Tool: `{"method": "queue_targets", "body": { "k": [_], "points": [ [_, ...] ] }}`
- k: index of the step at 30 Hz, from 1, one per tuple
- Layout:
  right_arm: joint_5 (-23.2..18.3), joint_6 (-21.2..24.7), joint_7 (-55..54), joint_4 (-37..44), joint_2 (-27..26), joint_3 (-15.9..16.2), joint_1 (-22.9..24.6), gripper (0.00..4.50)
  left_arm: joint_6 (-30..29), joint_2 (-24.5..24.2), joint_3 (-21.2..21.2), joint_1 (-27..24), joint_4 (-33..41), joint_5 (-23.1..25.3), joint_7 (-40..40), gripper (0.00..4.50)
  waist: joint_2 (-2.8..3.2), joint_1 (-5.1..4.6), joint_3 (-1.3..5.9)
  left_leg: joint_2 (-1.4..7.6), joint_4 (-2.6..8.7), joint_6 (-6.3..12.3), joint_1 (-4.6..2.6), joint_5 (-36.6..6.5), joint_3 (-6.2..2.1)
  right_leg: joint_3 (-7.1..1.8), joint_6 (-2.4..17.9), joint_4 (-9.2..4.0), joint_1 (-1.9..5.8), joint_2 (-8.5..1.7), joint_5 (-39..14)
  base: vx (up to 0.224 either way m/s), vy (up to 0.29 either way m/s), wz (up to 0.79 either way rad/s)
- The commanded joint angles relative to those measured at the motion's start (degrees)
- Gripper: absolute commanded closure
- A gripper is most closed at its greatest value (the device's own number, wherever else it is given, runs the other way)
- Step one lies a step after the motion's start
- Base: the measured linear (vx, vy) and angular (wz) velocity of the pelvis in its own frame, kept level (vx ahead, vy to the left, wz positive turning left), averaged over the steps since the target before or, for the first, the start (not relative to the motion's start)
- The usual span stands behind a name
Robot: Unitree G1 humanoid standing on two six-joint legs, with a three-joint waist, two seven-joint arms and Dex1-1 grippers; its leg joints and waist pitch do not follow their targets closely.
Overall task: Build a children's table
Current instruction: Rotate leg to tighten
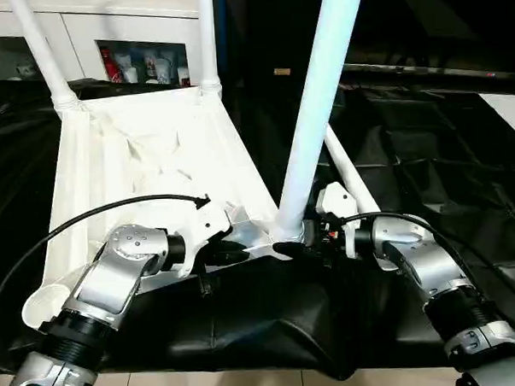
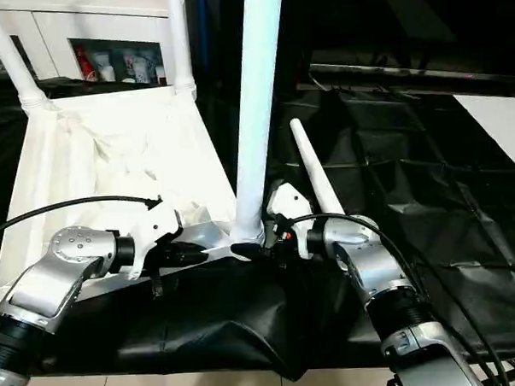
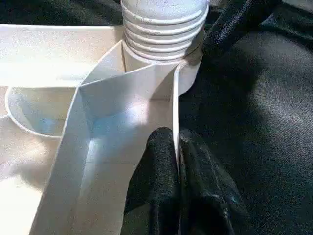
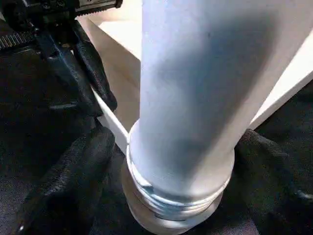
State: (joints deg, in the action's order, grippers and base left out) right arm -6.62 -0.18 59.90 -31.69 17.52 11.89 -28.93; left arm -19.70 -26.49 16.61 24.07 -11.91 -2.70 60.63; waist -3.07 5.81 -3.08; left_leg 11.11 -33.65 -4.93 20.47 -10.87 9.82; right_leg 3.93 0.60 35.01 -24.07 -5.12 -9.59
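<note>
The left gripper (image 3: 177, 161) was closed on the near rim of the table top (image 1: 153, 155), one finger on each side of the thin wall. Just beside it, the right gripper (image 4: 168, 161) clasped the base of an upright leg (image 1: 318, 113) standing in the near corner socket, threads partly exposed. The top lay underside up on black cloth (image 1: 427, 151). A loose leg (image 2: 318, 177) lay behind the right gripper. Two further legs (image 1: 208, 37) stood in the far sockets, before a white cabinet (image 1: 88, 29).

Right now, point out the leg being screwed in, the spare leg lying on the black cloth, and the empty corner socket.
Leg being screwed in (image 1: 310, 131), left eye view, mid shaft.
Spare leg (image 2: 318, 178), right eye view, mid shaft.
Empty corner socket (image 1: 42, 302), left eye view, rim.
</note>
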Motion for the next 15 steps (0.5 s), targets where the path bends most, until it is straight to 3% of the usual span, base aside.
{"method": "queue_targets", "body": {
  "k": [1,7,8,15],
  "points": [
    [-0.42,-0.74,-0.05,-0.62,0.01,-0.05,-1.03,0.76,0.73,0.88,0.1,0.5,3.72,-2.84,1.9,4.5,-0.16,-0.12,3.72,1.79,3.93,2.98,-0.06,-8.92,-0.01,-2.58,11.97,-3.45,3.47,-2.89,-11.33,0.0,0.0,0.0],
    [-0.62,-1.53,0.15,-1.91,-0.63,-0.75,-1.28,1.23,0.54,0.66,0.15,0.49,3.52,-2.79,2.07,4.5,-0.24,-0.1,3.73,1.78,3.91,3.01,-0.1,-8.76,0.0,-2.56,12.12,-3.41,3.47,-2.87,-11.16,0.0,0.0,0.0],
    [-0.66,-1.53,0.29,-1.96,-0.68,-0.81,-1.27,1.49,0.48,0.63,0.13,0.44,3.56,-2.8,2.12,4.5,-0.2,-0.11,3.72,1.77,3.91,2.99,-0.05,-8.69,-0.01,-2.54,12.12,-3.37,3.5,-2.86,-11.1,0.0,0.0,0.0],
    [-0.7,-1.98,0.29,-3.03,-1.17,-1.04,-1.43,1.73,0.28,0.49,0.09,0.12,3.62,-2.68,2.22,4.5,-0.26,-0.14,3.75,1.78,3.85,3.15,-0.08,-8.33,0.01,-2.53,12.53,-3.27,3.51,-2.85,-10.28,0.0,0.0,0.0]
  ]
}}
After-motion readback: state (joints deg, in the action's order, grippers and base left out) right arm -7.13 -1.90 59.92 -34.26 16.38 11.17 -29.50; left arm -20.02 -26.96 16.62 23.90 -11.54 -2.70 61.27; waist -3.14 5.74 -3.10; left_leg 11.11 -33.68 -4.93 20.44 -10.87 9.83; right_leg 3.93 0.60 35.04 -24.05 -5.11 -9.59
